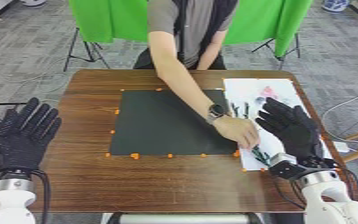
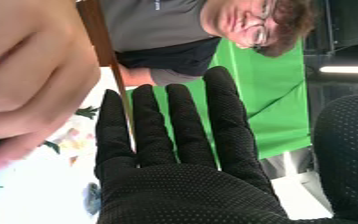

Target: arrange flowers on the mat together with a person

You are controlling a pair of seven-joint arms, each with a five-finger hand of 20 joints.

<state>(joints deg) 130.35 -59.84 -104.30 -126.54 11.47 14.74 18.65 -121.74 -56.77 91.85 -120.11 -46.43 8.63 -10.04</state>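
Black-gloved right hand over white rectangular sheet, fingers extended, empty | person's bare hand at sheet's left edge | let it clear, then pinch green stems lightly

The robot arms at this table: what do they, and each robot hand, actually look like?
The left arm and right arm are white and rounded, with silvery collars near the wrists and black cables alongside. The left robot hand and right robot hand wear black fabric gloves; up close, the right one is covered in tiny pale dots.
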